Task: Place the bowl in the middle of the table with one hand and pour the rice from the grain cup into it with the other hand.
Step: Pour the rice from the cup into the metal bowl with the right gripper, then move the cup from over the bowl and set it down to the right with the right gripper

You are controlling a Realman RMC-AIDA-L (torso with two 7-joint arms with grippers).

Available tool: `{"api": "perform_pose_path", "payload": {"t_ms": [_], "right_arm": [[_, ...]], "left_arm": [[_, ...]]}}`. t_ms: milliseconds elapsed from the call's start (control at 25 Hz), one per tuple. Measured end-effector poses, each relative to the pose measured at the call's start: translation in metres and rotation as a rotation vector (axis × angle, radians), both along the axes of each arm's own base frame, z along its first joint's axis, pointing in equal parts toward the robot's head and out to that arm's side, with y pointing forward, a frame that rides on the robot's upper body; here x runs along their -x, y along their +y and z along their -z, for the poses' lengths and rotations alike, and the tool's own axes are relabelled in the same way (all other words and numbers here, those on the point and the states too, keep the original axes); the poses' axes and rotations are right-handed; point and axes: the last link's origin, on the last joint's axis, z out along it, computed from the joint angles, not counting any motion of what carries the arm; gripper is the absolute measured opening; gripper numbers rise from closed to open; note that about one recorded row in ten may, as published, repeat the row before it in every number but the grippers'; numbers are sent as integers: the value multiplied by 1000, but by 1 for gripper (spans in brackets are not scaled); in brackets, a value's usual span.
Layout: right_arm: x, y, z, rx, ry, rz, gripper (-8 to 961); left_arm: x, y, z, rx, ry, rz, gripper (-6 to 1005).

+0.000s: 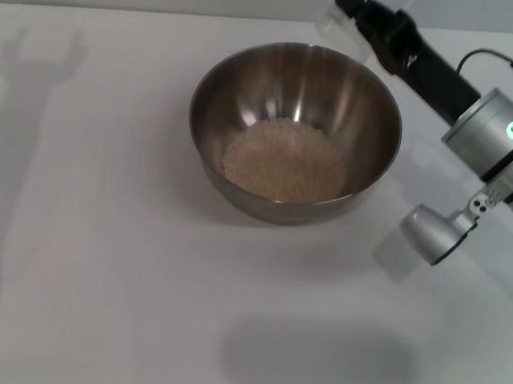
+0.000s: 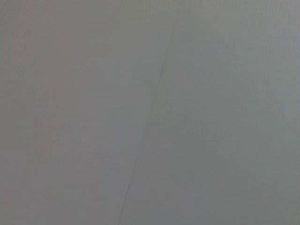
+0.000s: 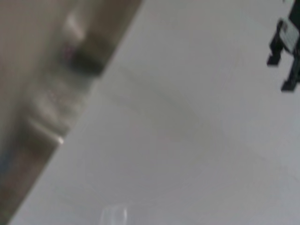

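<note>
head view: bowl point(image 1: 294, 132) upright on the white bench point(image 1: 98, 259), roughly mid-bench, a little toward the far side. rice point(image 1: 284, 158) lying as a pale heap in the bottom of the bowl, biased toward the near wall. no grains seen on the bench around it.

right gripper point(image 1: 372, 18) up at the far right rim of the bowl, closed around the grain cup point(image 1: 347, 25). cup clear and hard to read; appears tilted, mouth toward the bowl's rim, long axis running from the gripper down-left toward the bowl centre. looks empty or nearly so, but cannot confirm through the plastic. right forearm slanting from the right edge of the view up to the cup.

left gripper absent from the head view; only an arm-shaped shadow on the left of the bench. left wrist view: bare bench surface, nothing else. a small dark gripper point(image 3: 286, 49) far off in the right wrist view, probably the left one; finger spacing not readable, so cannot tell.

judgement: pour essentially done. key relation for the next move: cup sits just beyond and above the far right rim, bowl below and to its left. righting the cup and drawing back rightward should clear the rim; right arm is plainly the nearer one.
</note>
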Motion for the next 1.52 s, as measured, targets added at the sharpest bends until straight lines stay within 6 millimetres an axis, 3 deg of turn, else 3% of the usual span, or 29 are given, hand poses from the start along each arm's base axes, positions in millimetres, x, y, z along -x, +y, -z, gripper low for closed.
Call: {"api": "perform_pose_path", "payload": {"t_ms": [320, 400, 800, 1120, 1360, 1520], "right_arm": [[-4, -6, 1, 6, 34, 18, 6], [-1, -6, -5, -4, 119, 36, 6], [-8, -24, -33, 71, 774, 193, 6], [-35, -40, -52, 212, 1462, 309, 7], [-63, -37, -44, 383, 1824, 467, 8], [-73, -31, -32, 446, 1914, 594, 9]], "left_arm": [[-1, 1, 3, 9, 2, 2, 870], [-1, 1, 3, 9, 2, 2, 870], [-4, -1, 0, -8, 4, 25, 870], [-2, -2, -1, -8, 6, 19, 870], [2, -5, -2, -12, 6, 12, 870], [2, -6, -2, -17, 7, 14, 870]]}}
